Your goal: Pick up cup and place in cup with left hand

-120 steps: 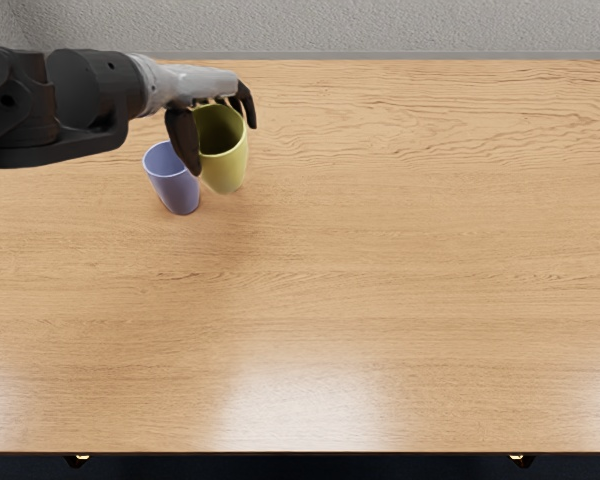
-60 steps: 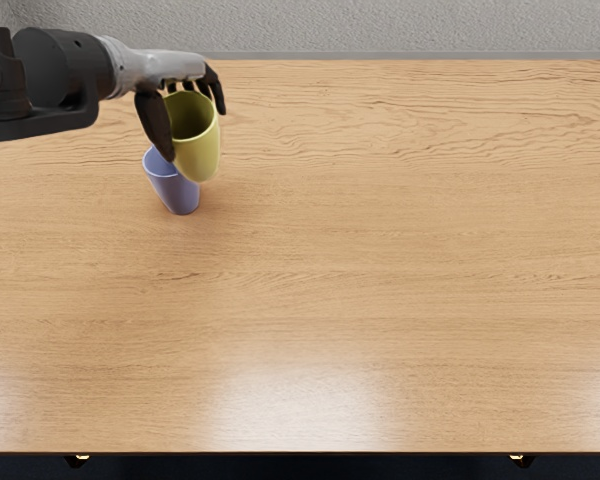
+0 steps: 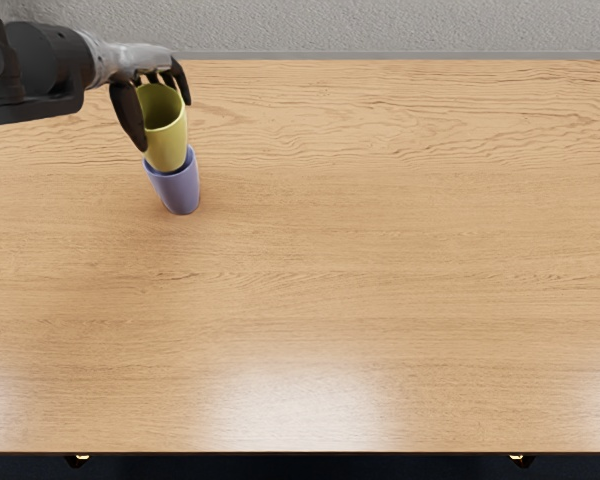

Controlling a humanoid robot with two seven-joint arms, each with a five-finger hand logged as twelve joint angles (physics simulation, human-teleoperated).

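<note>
A grey-and-black robotic left hand (image 3: pixel 144 66) clamps its fingers on a smooth, tapered yellow cup (image 3: pixel 166 132), pickup done, its base at the mouth of a smooth, tapered violet cup (image 3: pixel 180 189) standing on the wooden table (image 3: pixel 380 290). Lowering and release appear to remain.

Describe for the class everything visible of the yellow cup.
The yellow cup looks smooth and plastic-like, shows no handle, and narrows from its open mouth towards its base. Its inside looks darker. Roughly upright, mouth up, it is grasped near the rim by the left hand. Its lower end overlaps the mouth of the violet cup; whether they touch is unclear.
</note>
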